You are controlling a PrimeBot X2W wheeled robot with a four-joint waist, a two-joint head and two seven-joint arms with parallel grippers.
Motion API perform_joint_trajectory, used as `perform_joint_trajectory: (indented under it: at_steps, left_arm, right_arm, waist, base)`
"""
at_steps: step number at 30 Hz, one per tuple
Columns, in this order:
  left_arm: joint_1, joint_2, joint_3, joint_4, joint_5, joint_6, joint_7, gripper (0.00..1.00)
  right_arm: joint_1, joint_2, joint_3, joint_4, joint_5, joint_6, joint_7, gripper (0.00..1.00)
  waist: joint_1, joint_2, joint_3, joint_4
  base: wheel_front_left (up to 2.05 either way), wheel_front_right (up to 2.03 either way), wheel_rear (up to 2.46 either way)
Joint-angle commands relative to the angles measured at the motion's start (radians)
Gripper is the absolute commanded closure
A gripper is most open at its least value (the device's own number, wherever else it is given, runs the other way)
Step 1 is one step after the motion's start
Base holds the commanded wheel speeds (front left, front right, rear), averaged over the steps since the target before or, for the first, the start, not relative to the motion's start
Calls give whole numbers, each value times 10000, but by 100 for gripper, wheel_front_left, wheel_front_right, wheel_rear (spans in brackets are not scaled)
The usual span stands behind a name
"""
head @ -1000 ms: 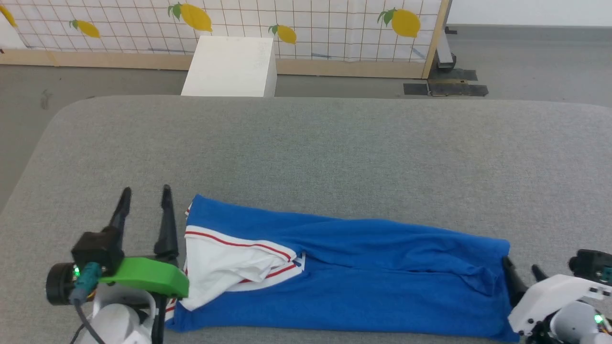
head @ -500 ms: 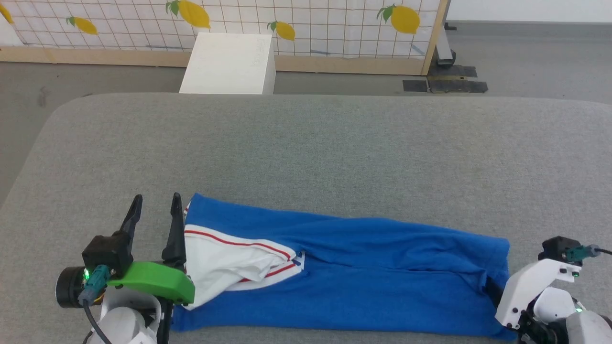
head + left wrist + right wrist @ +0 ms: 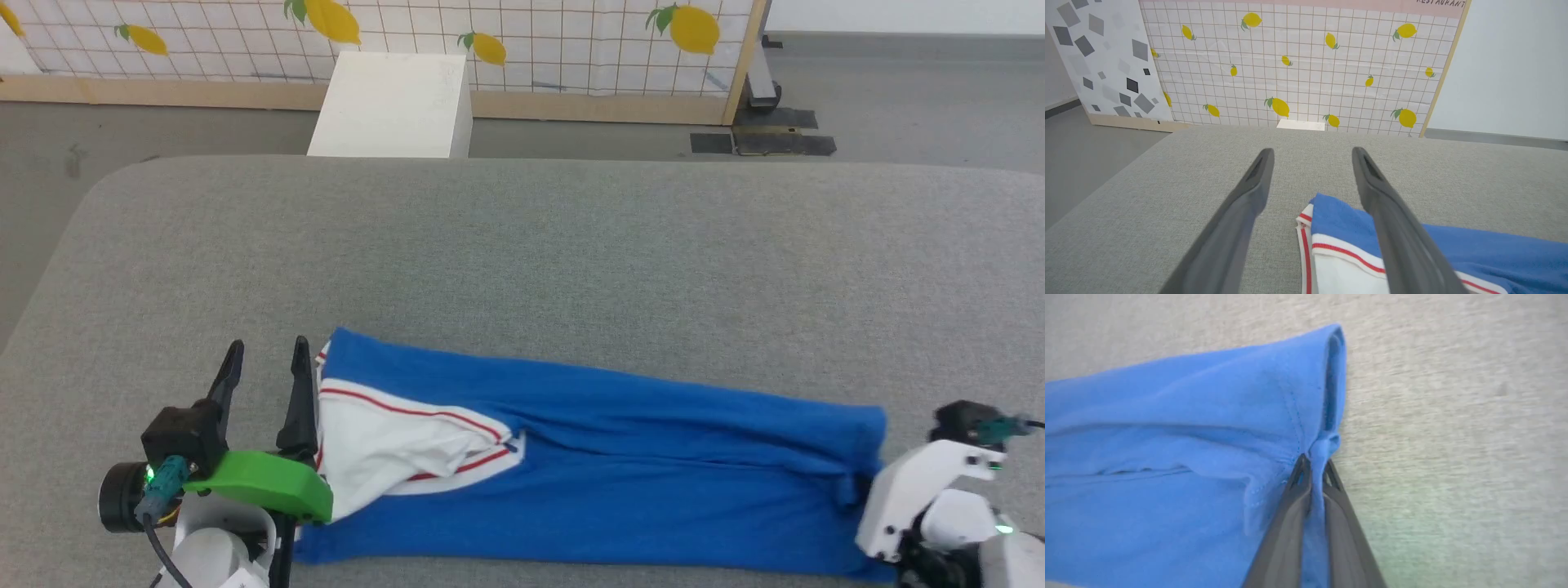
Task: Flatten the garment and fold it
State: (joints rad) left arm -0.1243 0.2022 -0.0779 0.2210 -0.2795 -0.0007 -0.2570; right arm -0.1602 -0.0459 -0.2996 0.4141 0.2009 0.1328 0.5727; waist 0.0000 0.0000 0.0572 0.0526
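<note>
You are working with the garment (image 3: pixel 620 490) lying as a long, narrow band across the near part of the grey padded surface (image 3: pixel 522 245), its long axis running left to right between your two arms. Your right gripper (image 3: pixel 1313 467) is pinching the blue hem at the band's right end, with a fold of cloth clamped between its closed fingers. Your left gripper (image 3: pixel 269 345) is standing just beside the opposite end, fingers spread wide and holding nothing. The white sleeve (image 3: pixel 384 449) with its red-striped trim is lying just to that gripper's right, and in the left wrist view the right-hand finger is passing in front of the garment's corner. The coming move is turning on this: the free end is lying just inward of the open fingers, and the right arm is the one holding the cloth. I judge you are needing to keep the left gripper open and in place, while the right arm alone is pulling the garment to the right
</note>
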Motion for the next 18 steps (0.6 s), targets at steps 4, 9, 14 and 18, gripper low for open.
perform_joint_trajectory:
  at_steps: [4, 9, 14, 18]
  left_arm:
    - [-189, -151, 120, 33, 159, -152, -47, 0]
    - [-252, -248, 246, -5, 261, -231, -47, 0]
    - [-247, -318, 349, 30, 383, -337, -47, 0]
    - [-199, -367, 412, 126, 446, -408, -47, 0]
  right_arm:
    - [126, -43, -1436, -619, -1327, -21, -255, 100]
    - [-48, -136, -2977, -1084, -2691, -21, -610, 100]
    - [-186, -351, -3841, -1217, -3751, -21, -807, 100]
    - [-13, -262, -3427, -1723, -3644, -21, -236, 100]
  waist:
    - [0, 0, 91, 9]
    - [0, 0, 234, 46]
    - [0, 0, 285, 79]
    - [0, 0, 196, 105]
  base:
    - [0, 0, 0]
    - [0, 0, 0]
    - [0, 0, 0]
    - [0, 0, 0]
